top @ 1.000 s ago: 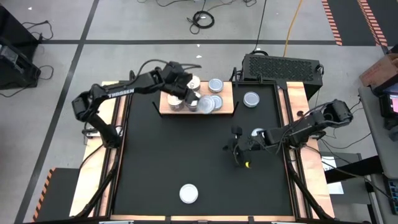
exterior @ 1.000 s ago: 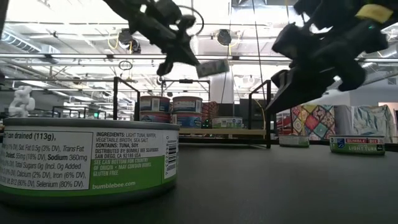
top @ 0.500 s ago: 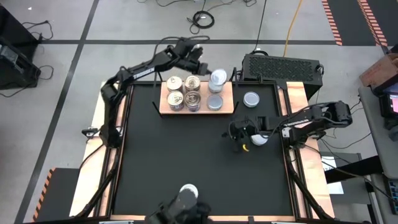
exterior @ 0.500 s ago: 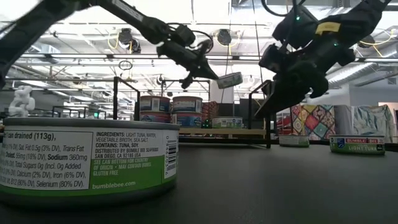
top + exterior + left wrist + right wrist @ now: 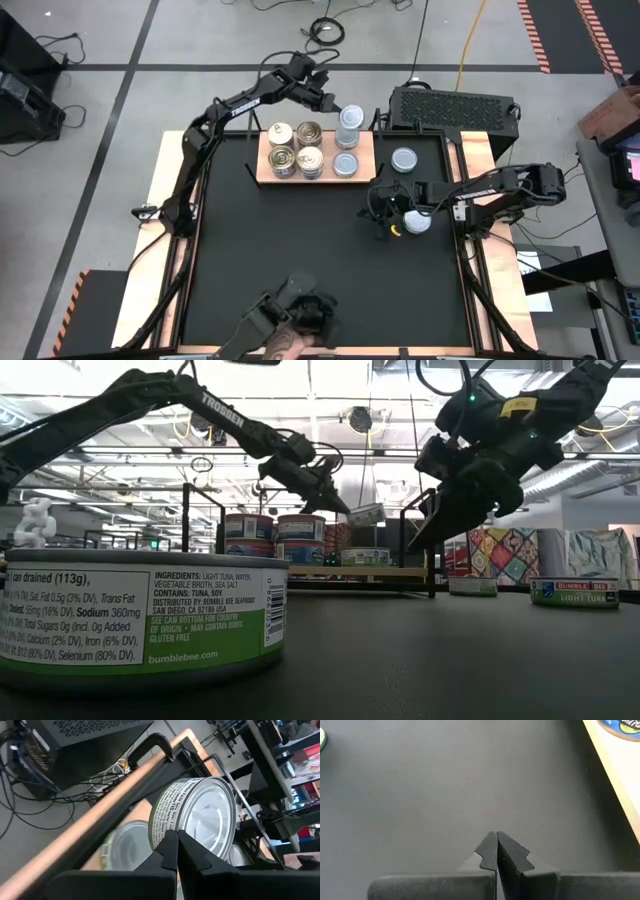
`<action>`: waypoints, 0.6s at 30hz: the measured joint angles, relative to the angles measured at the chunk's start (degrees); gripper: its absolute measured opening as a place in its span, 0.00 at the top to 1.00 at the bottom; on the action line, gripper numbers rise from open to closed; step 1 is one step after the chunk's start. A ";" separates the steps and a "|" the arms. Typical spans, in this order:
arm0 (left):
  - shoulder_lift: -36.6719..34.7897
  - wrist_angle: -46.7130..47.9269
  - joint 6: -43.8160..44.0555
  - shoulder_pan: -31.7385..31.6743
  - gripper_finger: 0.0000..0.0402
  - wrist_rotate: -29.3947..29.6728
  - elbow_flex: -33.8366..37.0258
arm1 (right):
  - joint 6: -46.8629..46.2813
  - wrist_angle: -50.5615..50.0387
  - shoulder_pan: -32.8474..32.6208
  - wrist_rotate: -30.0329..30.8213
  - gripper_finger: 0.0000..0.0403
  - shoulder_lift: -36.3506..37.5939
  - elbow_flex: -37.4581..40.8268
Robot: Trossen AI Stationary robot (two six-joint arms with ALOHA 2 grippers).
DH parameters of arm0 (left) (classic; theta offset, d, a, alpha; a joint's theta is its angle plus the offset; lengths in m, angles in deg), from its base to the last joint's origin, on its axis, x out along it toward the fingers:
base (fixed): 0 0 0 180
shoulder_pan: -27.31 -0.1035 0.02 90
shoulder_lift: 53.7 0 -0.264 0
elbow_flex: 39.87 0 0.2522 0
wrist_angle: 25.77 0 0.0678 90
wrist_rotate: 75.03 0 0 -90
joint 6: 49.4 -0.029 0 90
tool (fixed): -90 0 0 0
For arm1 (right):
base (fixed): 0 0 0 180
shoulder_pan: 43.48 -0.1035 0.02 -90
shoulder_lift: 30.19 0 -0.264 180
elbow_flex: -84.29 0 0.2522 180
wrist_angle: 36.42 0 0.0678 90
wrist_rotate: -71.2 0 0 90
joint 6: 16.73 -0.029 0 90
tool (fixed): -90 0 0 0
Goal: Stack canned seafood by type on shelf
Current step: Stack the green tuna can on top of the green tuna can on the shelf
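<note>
The left gripper [image 5: 330,100] reaches past the shelf's far edge with its fingers pressed together, their tips against the side of a silver-topped tin [image 5: 349,123] that sits tilted on the shelf [image 5: 366,172], beside four cream-topped tins [image 5: 296,148] in a block. Further right, the right gripper [image 5: 380,226] hangs above the black table [image 5: 270,240] with its fingers together and empty, just beside a white-topped tin [image 5: 415,220]

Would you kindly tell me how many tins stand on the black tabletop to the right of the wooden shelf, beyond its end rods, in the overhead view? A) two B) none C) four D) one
A: beside the shelf stand one silvery-topped tin and one white tin by the right gripper.
</note>
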 joint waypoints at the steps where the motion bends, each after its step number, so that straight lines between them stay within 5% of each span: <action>1: 0.00 0.26 -0.33 -0.42 1.00 -0.03 -0.02 | 0.12 0.00 0.09 0.00 1.00 0.00 0.02; 18: 1.88 3.58 -8.12 -1.84 1.00 0.95 -0.15 | 0.63 0.46 1.78 0.04 1.00 0.00 0.00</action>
